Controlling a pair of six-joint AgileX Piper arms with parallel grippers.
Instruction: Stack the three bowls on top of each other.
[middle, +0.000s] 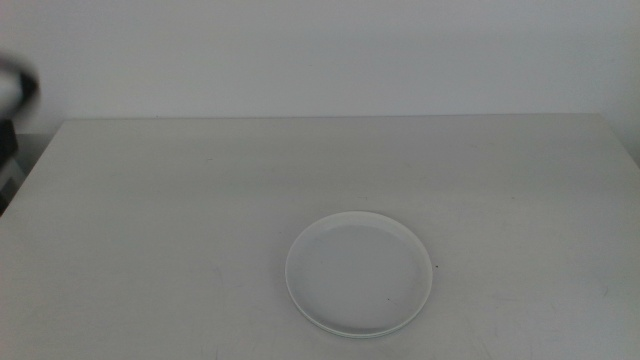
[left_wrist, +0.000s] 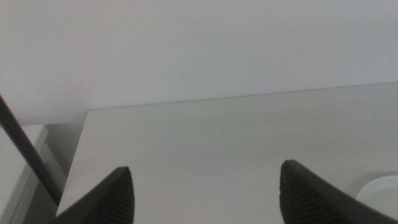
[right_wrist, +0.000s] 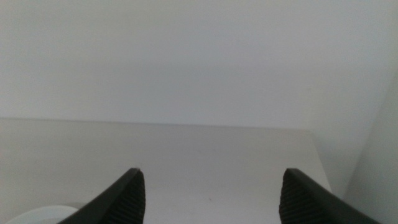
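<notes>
Bowls sit as one nested stack (middle: 359, 273) on the white table (middle: 150, 220), near its front edge and slightly right of centre, but you can hardly separate them: only faint doubled rim lines show at the lower edge, and the colours all read as pale white. Both wrist views catch just a cut-off sliver of the stack. Your left gripper (left_wrist: 205, 196) and right gripper (right_wrist: 211, 196) are moving above the table, jaws spread wide, holding nothing.
</notes>
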